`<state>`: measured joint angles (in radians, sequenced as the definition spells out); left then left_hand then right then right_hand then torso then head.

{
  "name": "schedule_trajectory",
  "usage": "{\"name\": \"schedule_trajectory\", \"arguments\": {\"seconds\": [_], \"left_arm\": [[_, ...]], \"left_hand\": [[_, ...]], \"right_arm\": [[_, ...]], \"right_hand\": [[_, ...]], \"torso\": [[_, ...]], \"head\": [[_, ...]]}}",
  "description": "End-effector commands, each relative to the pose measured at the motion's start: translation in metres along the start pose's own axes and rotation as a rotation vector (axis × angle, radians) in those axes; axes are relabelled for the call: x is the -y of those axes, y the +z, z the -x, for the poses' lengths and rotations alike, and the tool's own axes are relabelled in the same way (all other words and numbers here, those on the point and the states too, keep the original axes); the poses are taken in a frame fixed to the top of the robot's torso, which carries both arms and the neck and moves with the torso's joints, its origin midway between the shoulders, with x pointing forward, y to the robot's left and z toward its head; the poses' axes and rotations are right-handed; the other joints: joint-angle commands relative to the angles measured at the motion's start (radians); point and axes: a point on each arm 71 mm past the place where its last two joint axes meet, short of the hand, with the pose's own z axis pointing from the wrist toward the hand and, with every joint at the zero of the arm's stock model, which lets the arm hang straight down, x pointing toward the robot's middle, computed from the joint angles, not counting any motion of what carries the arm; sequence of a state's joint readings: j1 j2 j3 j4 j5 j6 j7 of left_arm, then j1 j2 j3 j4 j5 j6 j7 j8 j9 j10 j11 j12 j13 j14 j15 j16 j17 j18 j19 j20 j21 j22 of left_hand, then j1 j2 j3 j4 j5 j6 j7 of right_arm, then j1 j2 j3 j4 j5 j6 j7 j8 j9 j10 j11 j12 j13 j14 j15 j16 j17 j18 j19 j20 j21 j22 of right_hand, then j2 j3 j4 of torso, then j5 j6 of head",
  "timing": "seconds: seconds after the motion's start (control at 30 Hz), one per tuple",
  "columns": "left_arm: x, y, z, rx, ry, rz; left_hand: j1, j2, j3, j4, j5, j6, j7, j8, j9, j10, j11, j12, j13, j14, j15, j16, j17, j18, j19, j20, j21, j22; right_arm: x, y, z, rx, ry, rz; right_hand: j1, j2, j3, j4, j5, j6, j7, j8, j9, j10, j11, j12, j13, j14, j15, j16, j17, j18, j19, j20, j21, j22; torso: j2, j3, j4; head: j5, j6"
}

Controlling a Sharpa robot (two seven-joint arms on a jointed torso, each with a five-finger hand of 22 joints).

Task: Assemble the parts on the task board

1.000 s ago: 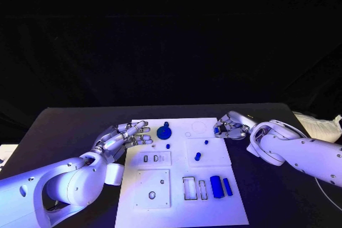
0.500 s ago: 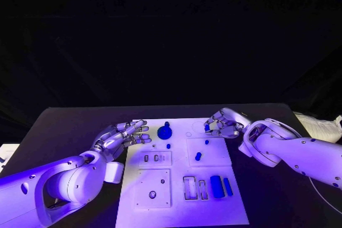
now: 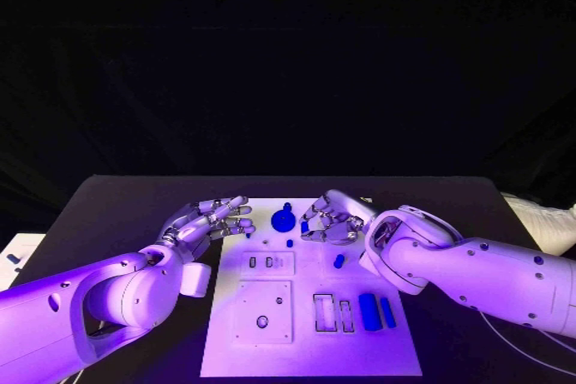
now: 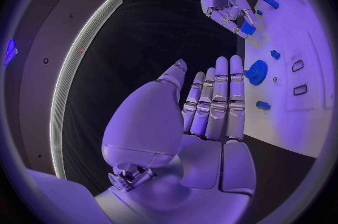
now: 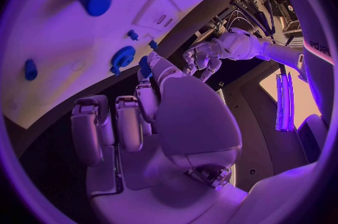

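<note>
The white task board [image 3: 306, 342] lies in the middle of the table. A blue gear [image 3: 283, 220] stands near its far edge. My right hand [image 3: 334, 219] hovers over the board just right of the gear and pinches a small blue part [image 4: 248, 28] between its fingertips; the part also shows at the fingertips [image 5: 144, 66] in the right wrist view. My left hand [image 3: 211, 218] is at the board's left edge beside the gear, fingers stretched out and holding nothing. A short blue peg [image 3: 339, 260] stands mid-board.
A blue cylinder [image 3: 369, 311] and a blue bar [image 3: 386, 311] lie at the board's near right, beside two rectangular slots [image 3: 322, 312]. Tiny blue pegs [image 3: 290, 243] sit near the gear. A plate with an oval hole [image 3: 263, 321] lies near left.
My right hand has travelled left from the board's right edge to over the board, close to the gear, carrying the small blue part. The left hand has barely moved.
</note>
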<state>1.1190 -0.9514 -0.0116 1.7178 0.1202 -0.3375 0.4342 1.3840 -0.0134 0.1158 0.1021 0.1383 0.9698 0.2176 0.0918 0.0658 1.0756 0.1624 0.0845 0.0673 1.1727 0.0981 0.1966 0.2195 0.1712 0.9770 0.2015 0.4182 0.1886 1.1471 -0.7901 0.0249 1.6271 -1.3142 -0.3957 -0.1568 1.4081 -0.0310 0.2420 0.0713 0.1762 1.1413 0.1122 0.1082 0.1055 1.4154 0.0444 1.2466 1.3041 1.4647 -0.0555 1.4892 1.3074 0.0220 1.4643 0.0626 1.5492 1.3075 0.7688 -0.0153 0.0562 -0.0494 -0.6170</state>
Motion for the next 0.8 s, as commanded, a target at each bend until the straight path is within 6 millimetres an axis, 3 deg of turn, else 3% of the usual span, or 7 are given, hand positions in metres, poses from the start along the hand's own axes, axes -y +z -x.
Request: {"name": "schedule_trajectory", "arguments": {"seconds": [0.03, 0.3, 0.37, 0.8], "left_arm": [[0.001, 0.001, -0.001, -0.021, -0.004, -0.014], [0.001, 0.001, 0.002, -0.017, -0.002, -0.016], [0.001, 0.001, 0.002, -0.017, -0.002, -0.016], [0.001, 0.001, 0.001, -0.021, -0.004, -0.015]], "left_hand": [[0.006, 0.005, 0.001, -0.007, 0.0, -0.001, 0.003, -0.004, 0.0, -0.007, -0.003, -0.003, -0.001, 0.005, 0.001, -0.004, 0.002, 0.009, 0.003, 0.001, 0.004, 0.001], [0.006, 0.005, 0.001, -0.007, 0.0, -0.001, 0.003, -0.004, 0.0, -0.007, -0.003, -0.003, -0.001, 0.005, 0.001, -0.004, 0.002, 0.009, 0.003, 0.001, 0.004, 0.001], [0.006, 0.005, 0.001, -0.007, 0.0, -0.001, 0.003, -0.004, 0.0, -0.007, -0.003, -0.003, -0.001, 0.005, 0.001, -0.004, 0.002, 0.009, 0.003, 0.001, 0.004, 0.001], [0.005, 0.007, 0.001, -0.008, 0.0, 0.0, 0.002, -0.005, 0.001, -0.007, -0.003, -0.002, -0.001, 0.005, 0.001, -0.007, 0.005, 0.009, 0.002, 0.002, 0.004, 0.001]], "right_arm": [[-0.008, 0.002, -0.013, -0.037, -0.102, -0.011], [-0.024, 0.008, -0.043, -0.104, -0.145, 0.003], [-0.026, 0.009, -0.048, -0.109, -0.152, 0.001], [-0.034, 0.015, -0.065, -0.113, -0.176, 0.006]], "right_hand": [[0.006, 0.021, -0.003, -0.009, 0.007, 0.02, -0.025, 0.003, 0.032, 0.089, -0.039, 0.109, 0.136, 0.079, -0.003, 0.004, 0.13, -0.012, 0.077, -0.007, 0.005, 0.227], [-0.03, 0.02, -0.005, -0.018, 0.017, 0.015, -0.02, -0.016, 0.037, 0.142, -0.033, 0.285, 0.245, 0.096, 0.003, 0.053, 0.212, -0.022, 0.106, -0.002, 0.022, 0.263], [-0.034, 0.019, -0.005, -0.02, 0.022, 0.015, -0.019, -0.019, 0.038, 0.145, -0.032, 0.294, 0.25, 0.097, 0.004, 0.057, 0.22, -0.022, 0.106, -0.001, 0.022, 0.263], [-0.044, 0.015, -0.007, -0.024, 0.032, 0.01, -0.016, -0.027, 0.038, 0.154, -0.029, 0.32, 0.264, 0.101, 0.006, 0.067, 0.236, -0.022, 0.106, 0.001, 0.022, 0.263]], "torso": [[-0.004, -0.0051, 0.0043], [-0.004, -0.0058, 0.0061], [-0.003, -0.0052, 0.0035], [-0.003, -0.0039, 0.0044]], "head": [[0.012, -0.009], [0.021, -0.018], [0.024, -0.02], [0.029, -0.027]]}}
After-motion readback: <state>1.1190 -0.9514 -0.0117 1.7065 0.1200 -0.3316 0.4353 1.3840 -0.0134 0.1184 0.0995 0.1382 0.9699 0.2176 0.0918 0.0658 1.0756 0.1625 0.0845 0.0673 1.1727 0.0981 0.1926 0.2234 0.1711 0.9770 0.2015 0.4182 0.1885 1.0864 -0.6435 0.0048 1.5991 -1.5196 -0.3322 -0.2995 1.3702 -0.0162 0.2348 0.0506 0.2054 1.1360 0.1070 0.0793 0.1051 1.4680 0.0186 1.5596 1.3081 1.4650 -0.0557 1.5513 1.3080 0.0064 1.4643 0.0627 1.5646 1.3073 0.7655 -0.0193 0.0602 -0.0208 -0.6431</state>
